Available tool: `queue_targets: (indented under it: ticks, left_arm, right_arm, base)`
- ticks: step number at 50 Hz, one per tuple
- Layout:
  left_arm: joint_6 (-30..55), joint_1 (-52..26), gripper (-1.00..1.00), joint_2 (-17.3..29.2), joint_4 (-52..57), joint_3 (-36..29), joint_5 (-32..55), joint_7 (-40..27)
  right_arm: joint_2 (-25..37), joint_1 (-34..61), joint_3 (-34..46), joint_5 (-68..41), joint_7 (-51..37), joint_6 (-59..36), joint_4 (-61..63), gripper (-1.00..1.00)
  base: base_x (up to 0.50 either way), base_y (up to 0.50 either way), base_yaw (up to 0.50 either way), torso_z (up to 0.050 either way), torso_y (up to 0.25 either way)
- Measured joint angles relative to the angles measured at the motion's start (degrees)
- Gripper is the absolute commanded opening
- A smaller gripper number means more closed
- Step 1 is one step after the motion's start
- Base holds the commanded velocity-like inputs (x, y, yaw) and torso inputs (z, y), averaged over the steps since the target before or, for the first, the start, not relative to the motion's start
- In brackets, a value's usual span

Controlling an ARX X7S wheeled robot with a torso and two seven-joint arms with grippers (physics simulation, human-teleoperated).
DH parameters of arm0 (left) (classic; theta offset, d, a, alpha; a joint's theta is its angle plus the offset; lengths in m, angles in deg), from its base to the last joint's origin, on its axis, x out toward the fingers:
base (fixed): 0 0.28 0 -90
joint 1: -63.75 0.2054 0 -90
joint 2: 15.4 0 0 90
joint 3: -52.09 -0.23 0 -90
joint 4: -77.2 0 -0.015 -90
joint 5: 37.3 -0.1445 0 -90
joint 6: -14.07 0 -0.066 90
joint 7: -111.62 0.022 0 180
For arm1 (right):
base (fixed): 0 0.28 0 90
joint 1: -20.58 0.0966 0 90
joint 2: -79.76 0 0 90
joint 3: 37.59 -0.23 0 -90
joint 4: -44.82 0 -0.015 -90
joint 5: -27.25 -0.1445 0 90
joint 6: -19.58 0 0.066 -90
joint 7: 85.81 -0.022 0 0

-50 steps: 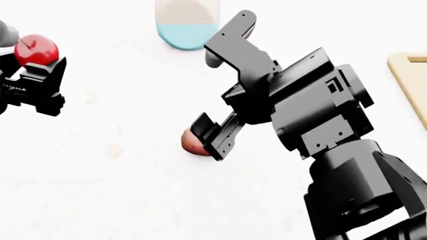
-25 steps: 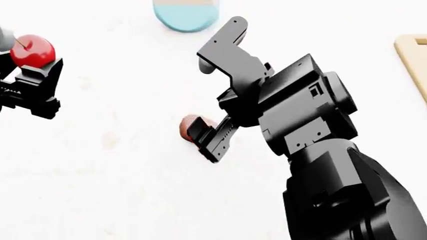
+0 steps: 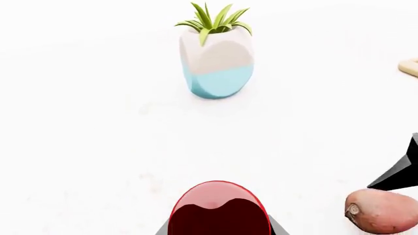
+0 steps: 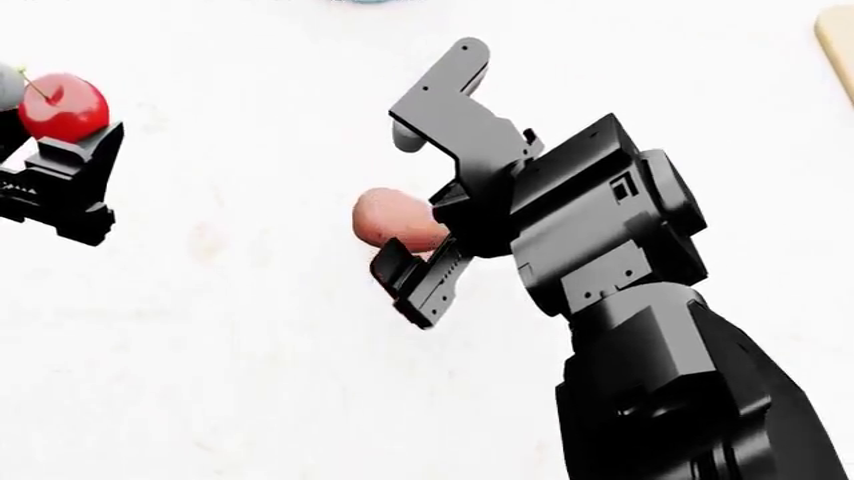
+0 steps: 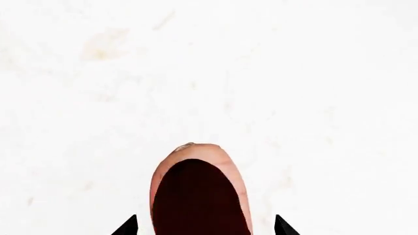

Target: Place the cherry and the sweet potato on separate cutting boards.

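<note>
Holding the sweet potato point(image 4: 390, 218) in my right gripper point(image 4: 411, 262), I see its pinkish-brown end poking out past the black fingers, which sit on either side of it and look clamped on it; it seems clear of the white table point(image 4: 240, 380), though I cannot be sure of the gap. From the right wrist the tuber fills the space between the two finger tips, with only pale, faintly mottled tabletop beyond it. Off to my left, the left gripper point(image 4: 56, 150) is closed on the cherry point(image 4: 62, 107), glossy red with its thin stem tilted up and away from me. The left wrist shows the cherry close at the lens, the sweet potato beside it and apart, and farther out a white-and-blue pot point(image 3: 218, 65) with spiky green leaves standing upright on the table. A tan board point(image 4: 842, 48) edge shows at the far right, well apart from both grippers.
</note>
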Motion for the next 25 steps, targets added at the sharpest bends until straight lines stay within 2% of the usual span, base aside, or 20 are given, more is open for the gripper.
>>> queue_targets:
  ticks: [14,23,25]
  left_arm:
    - [-0.2,0.3,-1.0,-1.2,-0.6,0.2,0.4,-1.3]
    - [-0.9,0.8,-1.0,-1.8,-0.4,0.3,0.4,-1.6]
    - [-1.0,1.0,-1.0,-1.9,-0.3,0.3,0.5,-1.5]
  right_arm:
    - [0.1,0.4,-1.9,0.3,-1.5,0.1,0.1,-1.0]
    - [2.4,-0.1,-3.8,-1.1,-3.3,-4.9,6.6,-1.0]
    - [2.9,-0.3,-4.4,-1.5,-4.2,-6.0,7.9,-1.0]
  base:
    - [0.0,0.0,0.0,0.0,0.0]
    - [0.0,0.0,0.0,0.0,0.0]
    - [0.0,0.0,0.0,0.0,0.188]
